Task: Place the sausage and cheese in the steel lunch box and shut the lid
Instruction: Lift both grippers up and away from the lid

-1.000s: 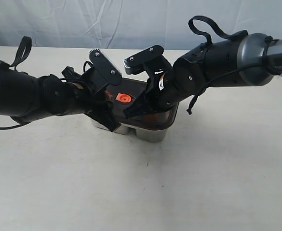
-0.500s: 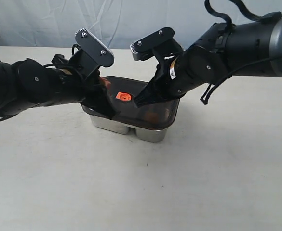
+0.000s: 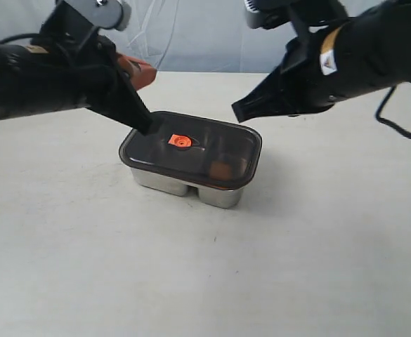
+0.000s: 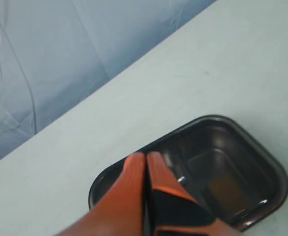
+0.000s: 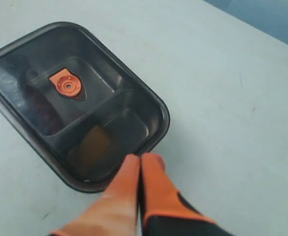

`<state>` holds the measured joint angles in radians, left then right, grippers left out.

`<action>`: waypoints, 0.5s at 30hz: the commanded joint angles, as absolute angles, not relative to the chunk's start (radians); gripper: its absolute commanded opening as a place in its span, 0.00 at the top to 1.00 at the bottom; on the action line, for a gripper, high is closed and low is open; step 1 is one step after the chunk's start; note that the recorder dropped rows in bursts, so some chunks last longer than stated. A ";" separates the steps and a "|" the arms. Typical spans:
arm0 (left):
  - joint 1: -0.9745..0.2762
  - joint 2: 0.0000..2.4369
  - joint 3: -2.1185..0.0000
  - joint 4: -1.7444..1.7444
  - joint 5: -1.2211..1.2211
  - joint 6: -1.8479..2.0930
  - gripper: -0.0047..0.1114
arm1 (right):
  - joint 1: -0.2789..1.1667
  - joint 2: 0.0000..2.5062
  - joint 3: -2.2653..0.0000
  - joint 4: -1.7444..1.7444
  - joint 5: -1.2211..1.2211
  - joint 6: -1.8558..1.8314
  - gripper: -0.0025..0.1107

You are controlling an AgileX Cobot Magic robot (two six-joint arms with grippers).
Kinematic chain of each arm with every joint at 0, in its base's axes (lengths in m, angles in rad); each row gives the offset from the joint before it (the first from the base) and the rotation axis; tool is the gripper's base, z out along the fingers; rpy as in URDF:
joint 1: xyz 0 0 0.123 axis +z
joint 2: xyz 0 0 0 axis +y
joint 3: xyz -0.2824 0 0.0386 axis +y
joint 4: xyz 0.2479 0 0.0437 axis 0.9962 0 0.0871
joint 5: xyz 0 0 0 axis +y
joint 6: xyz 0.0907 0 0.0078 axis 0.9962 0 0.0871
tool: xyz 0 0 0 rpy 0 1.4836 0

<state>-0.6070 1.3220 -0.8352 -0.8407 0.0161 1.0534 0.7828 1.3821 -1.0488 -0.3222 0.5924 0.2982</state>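
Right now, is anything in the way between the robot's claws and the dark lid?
No, nothing visible. The lid sits on the steel lunch box. The left gripper, shut, is well above the lid's corner, and the right gripper, shut, hangs above it with only air between.

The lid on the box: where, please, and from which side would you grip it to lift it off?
Probably the rim of the lid along its near long edge, coming in level from the front. It lies flat on the steel lunch box, rim jutting past the steel wall; its flat top offers no hold.
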 commanded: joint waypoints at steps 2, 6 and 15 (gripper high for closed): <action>-0.609 1.110 -0.785 -0.960 0.140 1.046 0.96 | 0.779 1.160 -0.881 -0.298 0.606 0.337 0.99; -0.609 0.976 -0.706 -1.024 0.217 1.046 0.96 | 0.779 1.029 -0.742 -0.259 0.610 0.337 0.99; -0.609 0.815 -0.532 -1.062 0.104 1.048 0.96 | 0.779 0.949 -0.585 -0.226 0.380 0.337 0.99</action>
